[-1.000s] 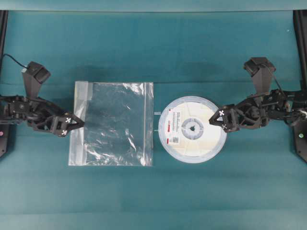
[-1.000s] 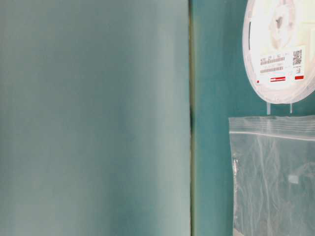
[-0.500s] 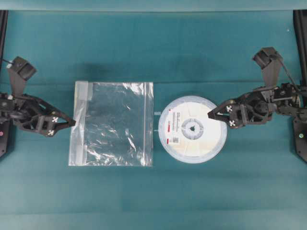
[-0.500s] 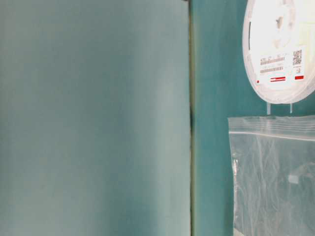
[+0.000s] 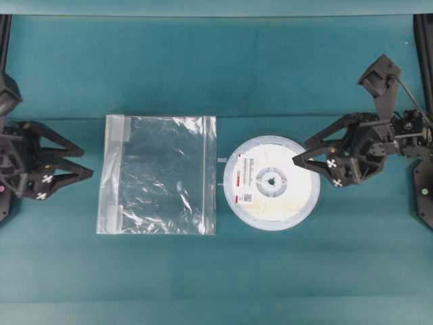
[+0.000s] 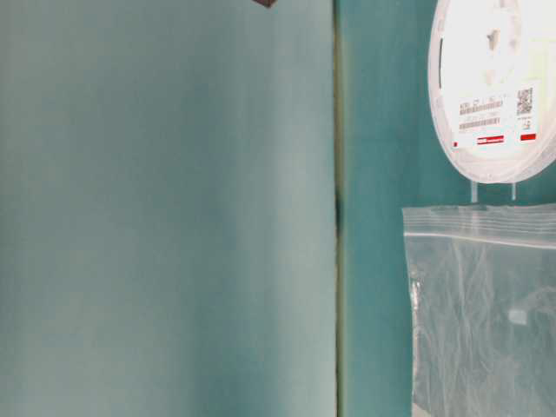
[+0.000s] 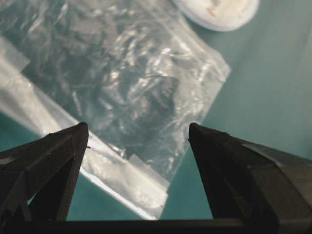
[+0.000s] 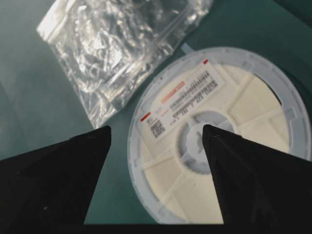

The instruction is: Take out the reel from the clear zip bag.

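Note:
The reel (image 5: 272, 183) lies flat on the teal table, outside the clear zip bag (image 5: 159, 175) and just right of it, label side up. The bag lies flat and looks empty, its whitish zip strip along the right edge. My left gripper (image 5: 88, 164) is open, left of the bag and apart from it. My right gripper (image 5: 299, 153) is open over the reel's right rim, holding nothing. The left wrist view shows the left gripper (image 7: 137, 127) above a bag (image 7: 112, 83) corner. In the right wrist view the right gripper (image 8: 156, 127) hangs over the reel (image 8: 219, 136).
Black frame posts (image 5: 423, 40) stand at the table's left and right edges. The table-level view shows the reel (image 6: 495, 87) above the bag (image 6: 486, 313) and a seam (image 6: 337, 208) in the teal cover. Two small white tabs (image 5: 221, 160) lie between reel and bag.
The left gripper has drawn back left, away from the bag's left edge. The right gripper has risen, still over the reel's right rim. Bag and reel have not moved.

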Tool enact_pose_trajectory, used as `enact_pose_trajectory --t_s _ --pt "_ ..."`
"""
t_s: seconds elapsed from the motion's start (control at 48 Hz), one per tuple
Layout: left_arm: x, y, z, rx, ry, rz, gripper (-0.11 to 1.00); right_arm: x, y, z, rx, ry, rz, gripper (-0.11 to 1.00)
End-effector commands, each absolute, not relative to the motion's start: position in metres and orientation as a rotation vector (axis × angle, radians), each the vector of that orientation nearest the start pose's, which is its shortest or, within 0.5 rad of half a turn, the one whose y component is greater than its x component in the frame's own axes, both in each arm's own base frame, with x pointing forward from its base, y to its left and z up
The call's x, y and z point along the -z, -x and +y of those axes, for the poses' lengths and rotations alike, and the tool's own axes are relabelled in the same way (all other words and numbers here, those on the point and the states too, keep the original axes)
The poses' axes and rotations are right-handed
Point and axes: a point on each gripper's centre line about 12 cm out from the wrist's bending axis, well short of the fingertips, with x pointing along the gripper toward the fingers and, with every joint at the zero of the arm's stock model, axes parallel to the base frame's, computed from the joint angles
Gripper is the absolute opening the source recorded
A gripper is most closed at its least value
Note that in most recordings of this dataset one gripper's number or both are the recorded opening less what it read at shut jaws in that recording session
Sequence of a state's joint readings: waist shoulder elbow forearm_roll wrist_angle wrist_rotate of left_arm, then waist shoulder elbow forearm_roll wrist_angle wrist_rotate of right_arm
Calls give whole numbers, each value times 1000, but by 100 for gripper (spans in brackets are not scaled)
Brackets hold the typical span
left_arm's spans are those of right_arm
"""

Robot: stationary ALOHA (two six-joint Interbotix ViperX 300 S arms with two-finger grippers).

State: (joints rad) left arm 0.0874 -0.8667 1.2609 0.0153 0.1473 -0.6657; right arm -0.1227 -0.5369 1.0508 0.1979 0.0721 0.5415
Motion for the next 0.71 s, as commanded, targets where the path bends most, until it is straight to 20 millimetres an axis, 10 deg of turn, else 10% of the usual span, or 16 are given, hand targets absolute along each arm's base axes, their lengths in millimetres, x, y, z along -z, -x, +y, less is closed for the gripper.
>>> enact_pose_trajectory --t_s 0.0,0.687 --pt "-203 -191 15 -227 617 463 90 -218 -258 -28 273 -678 478 88" --pt "-228 -200 10 -109 283 412 90 -252 -229 -19 137 -305 372 88"
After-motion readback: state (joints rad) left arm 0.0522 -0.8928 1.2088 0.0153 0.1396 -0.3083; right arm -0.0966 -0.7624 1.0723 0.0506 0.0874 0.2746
